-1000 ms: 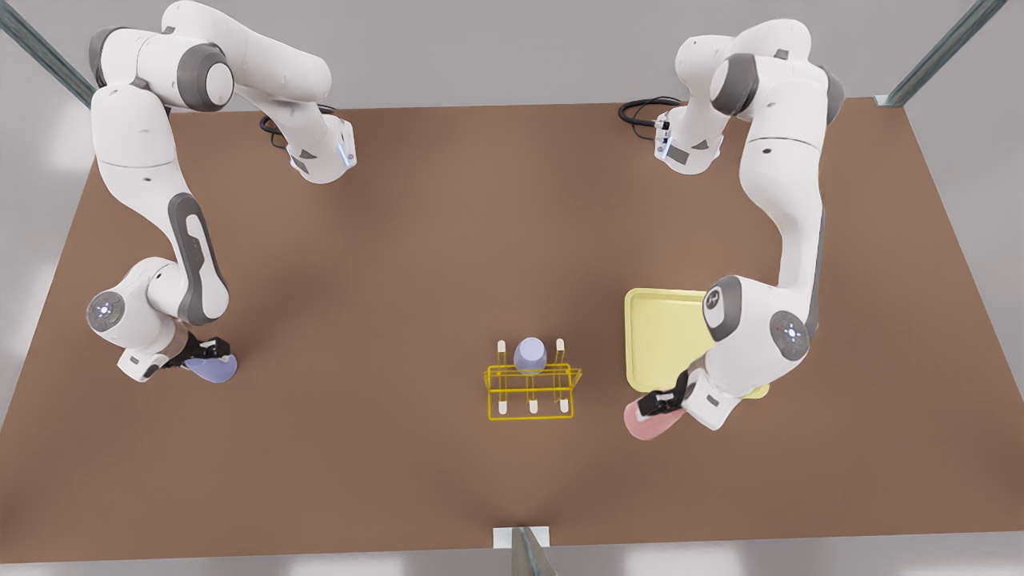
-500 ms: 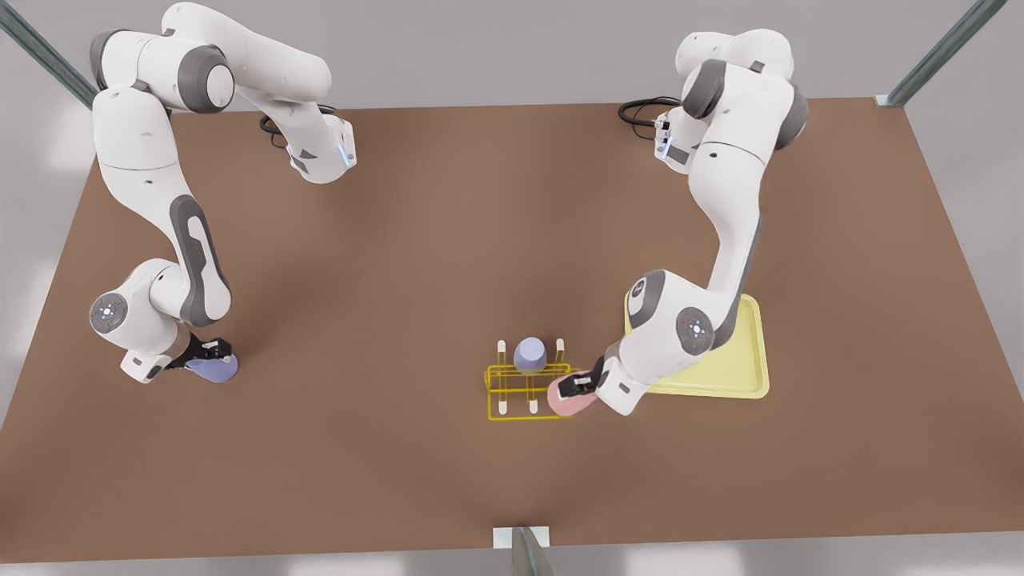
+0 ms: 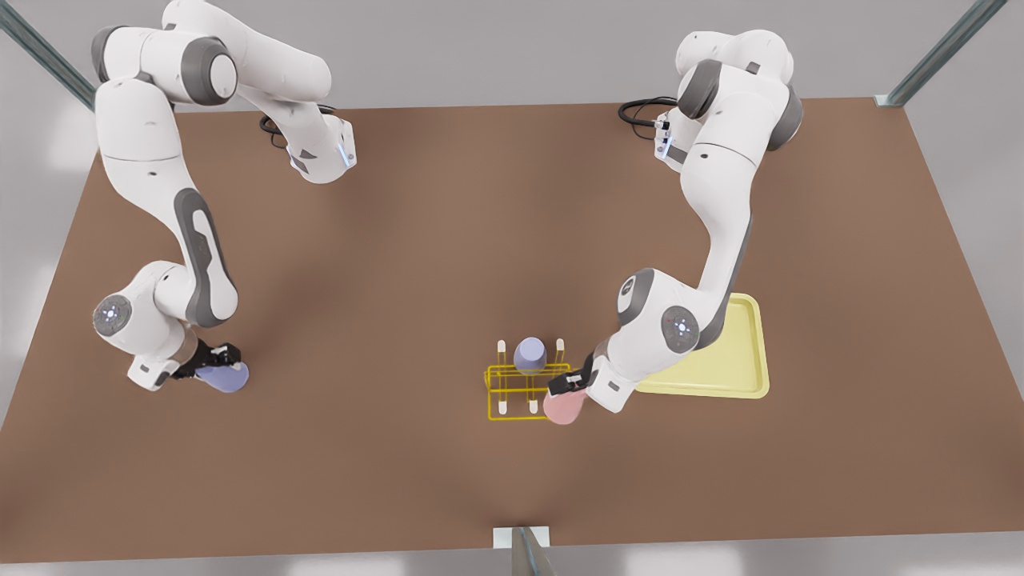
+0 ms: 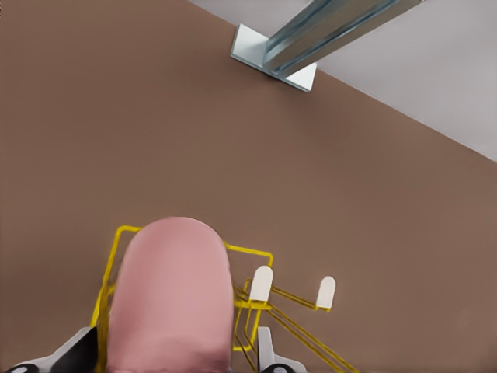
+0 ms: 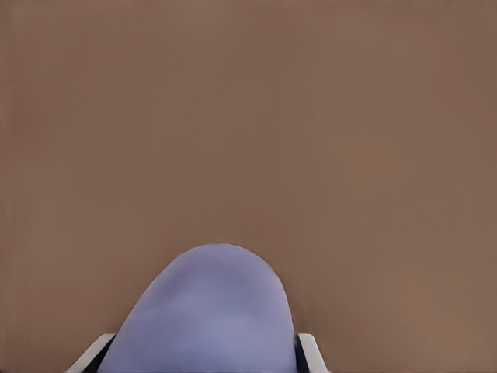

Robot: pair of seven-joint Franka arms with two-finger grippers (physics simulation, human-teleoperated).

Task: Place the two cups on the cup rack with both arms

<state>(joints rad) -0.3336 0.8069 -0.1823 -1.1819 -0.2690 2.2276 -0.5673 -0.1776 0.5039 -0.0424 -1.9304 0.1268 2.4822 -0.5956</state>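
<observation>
The left gripper (image 3: 565, 386) pinches the pink cup (image 3: 563, 406) at the cup rack (image 3: 530, 390)'s near corner; off-centre, it could snag a peg. Farther off, the right gripper (image 3: 216, 358) clamps the lavender cup (image 3: 226, 377) above the table (image 3: 416, 240).

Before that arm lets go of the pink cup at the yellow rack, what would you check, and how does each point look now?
1. Left gripper holds the small pink tapered cup: ok, fingers flank it.
2. Pink cup over a peg of the bright-yellow wire cup rack: cannot tell; it sits at the rack's corner on the front view's right.
3. Free white-tipped pegs remain: ok.
4. Pale lavender cup already on the rack clear of the pink one: ok, they are apart.
5. Right gripper holds the other lavender cup: ok, far from the rack.
6. Pale-yellow flat tray out of the way: ok.
</observation>
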